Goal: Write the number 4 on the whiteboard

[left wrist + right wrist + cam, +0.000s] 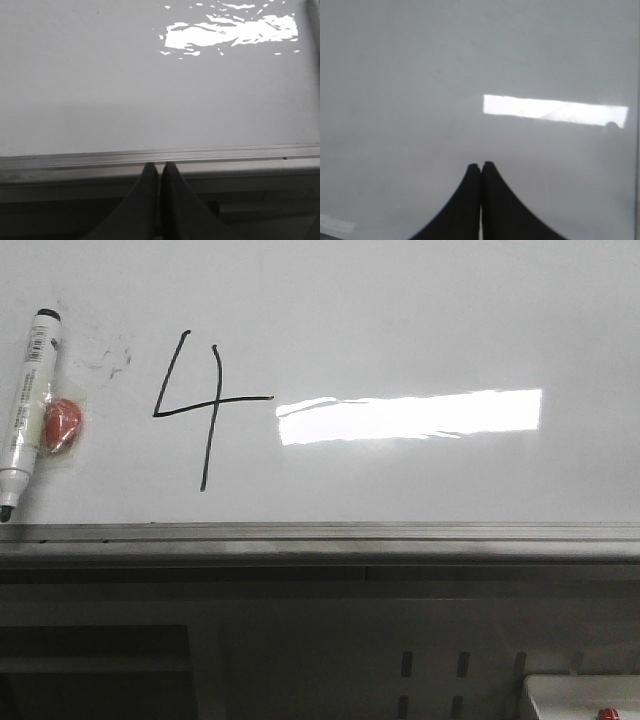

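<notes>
A thin black open-topped number 4 (200,405) is drawn on the glossy whiteboard (400,320), left of a bright rectangular light reflection. A white marker with a black cap (27,410) lies at the board's left edge. My left gripper (160,166) is shut and empty, its tips over the board's grey metal rim (225,152). My right gripper (481,165) is shut and empty over bare whiteboard (420,75). Neither gripper shows in the front view.
A red round thing in clear wrap (62,426) lies beside the marker. Faint grey smudges (110,355) sit left of the 4. The grey rim (320,535) runs along the board's near edge, with a dark frame below and a white box (580,700) at bottom right.
</notes>
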`<state>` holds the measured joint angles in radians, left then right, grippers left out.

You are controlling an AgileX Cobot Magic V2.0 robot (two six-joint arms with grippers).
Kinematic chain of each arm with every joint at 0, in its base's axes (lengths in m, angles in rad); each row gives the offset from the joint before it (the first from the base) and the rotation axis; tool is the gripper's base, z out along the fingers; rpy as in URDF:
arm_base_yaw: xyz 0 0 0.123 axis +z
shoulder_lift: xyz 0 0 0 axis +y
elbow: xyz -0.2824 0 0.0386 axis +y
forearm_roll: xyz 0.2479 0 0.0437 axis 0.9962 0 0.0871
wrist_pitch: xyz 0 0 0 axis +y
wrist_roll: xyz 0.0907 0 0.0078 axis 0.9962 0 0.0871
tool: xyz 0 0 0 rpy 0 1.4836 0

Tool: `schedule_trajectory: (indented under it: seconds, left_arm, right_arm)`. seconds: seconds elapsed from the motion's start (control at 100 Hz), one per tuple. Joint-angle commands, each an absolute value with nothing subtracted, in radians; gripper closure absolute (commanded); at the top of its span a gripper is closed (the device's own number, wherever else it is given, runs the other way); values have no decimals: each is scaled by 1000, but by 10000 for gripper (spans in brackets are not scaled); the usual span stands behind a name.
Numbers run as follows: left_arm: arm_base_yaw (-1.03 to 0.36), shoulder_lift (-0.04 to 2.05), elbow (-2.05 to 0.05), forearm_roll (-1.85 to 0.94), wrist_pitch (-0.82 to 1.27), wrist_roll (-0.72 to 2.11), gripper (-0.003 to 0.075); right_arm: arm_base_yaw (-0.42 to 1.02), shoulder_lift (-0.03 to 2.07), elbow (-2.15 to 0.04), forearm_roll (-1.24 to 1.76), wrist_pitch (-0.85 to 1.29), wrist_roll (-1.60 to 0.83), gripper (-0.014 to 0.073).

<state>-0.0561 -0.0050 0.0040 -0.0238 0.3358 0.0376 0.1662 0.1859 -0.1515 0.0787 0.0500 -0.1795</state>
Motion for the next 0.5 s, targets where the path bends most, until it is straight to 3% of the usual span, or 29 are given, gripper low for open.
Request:
schedule_trajectory:
  seconds: [0.0,0.17,0.49]
  left_arm:
    - [-54,-31,38,-22,284,31,741]
    - [-54,-31,38,-22,284,31,741]
    - [-54,-31,38,-22,284,31,741]
  right_arm:
    - [109,114,-111,56,0,-152,658]
    - [16,-28,4,-10,122,-51,658]
    - [1,-26,35,-39,288,-53,658]
